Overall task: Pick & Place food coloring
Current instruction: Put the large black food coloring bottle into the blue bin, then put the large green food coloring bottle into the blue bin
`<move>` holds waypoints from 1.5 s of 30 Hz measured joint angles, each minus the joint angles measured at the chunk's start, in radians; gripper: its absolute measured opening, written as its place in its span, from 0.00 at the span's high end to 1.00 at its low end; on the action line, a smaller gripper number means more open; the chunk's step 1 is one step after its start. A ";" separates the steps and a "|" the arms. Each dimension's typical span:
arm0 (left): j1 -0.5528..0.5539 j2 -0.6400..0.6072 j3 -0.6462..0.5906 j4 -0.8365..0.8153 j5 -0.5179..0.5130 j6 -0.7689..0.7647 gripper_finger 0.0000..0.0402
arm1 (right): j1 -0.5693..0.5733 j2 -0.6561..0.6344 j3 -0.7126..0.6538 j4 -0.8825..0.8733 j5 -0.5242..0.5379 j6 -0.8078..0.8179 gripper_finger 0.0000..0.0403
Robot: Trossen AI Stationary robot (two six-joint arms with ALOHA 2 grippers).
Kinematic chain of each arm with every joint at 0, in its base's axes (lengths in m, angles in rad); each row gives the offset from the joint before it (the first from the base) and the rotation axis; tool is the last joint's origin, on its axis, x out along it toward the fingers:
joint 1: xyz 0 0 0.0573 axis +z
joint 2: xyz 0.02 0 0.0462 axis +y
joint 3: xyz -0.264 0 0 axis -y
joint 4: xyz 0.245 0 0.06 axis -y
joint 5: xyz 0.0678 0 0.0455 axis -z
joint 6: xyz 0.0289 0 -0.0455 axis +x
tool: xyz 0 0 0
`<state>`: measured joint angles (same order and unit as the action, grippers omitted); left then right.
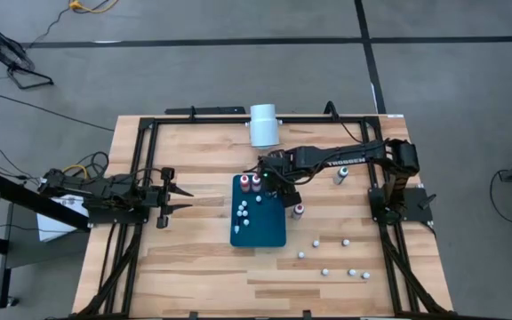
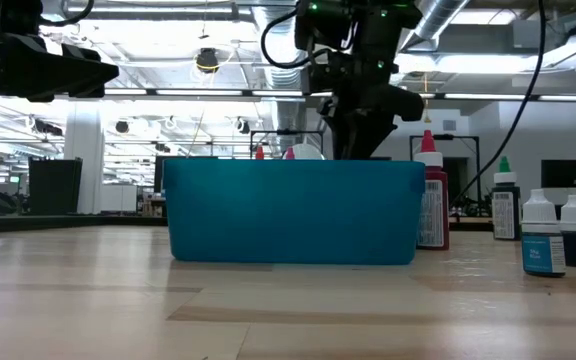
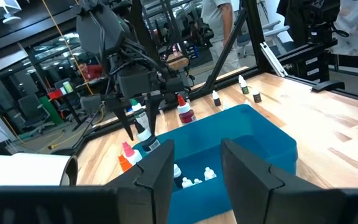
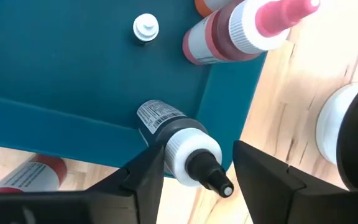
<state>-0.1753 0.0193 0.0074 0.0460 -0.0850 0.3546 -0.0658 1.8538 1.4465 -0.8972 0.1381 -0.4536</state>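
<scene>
A teal bin stands mid-table. It holds two red-bodied food coloring bottles at its far end and a few small whitish ones. My right gripper reaches in from the right, over the bin's far right corner, part open around a dark-bodied bottle with a white cap. That bottle also shows in the left wrist view. Another red bottle stands outside the bin's right wall. My left gripper is open and empty, left of the bin. My right gripper has the dark bottle's white cap collar between its two fingers, which come from above, pointing down. The bottle is tilted, its dark tip up and its labelled body over the bin's wall near the corner. Whether its base rests on anything cannot be seen.
A large white cylinder lies at the table's far edge. One bottle stands on the near side of my right arm. Several small whitish bottles are scattered on the near right of the table. The table's left and near parts are bare wood.
</scene>
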 joint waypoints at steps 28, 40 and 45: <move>0.000 0.000 0.000 0.000 0.000 0.002 0.69 | 0.016 -0.265 0.003 -0.460 0.148 0.548 0.44; 0.000 0.000 0.000 0.000 0.000 0.002 0.69 | -0.044 -0.549 -0.295 -0.482 0.272 1.117 0.44; 0.000 0.000 0.000 0.000 0.000 0.002 0.69 | -0.068 -0.597 -0.375 -0.479 0.253 1.187 0.44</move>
<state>-0.1750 0.0193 0.0071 0.0463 -0.0851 0.3564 -0.1336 1.2565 1.0718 -1.3758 0.3913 0.7333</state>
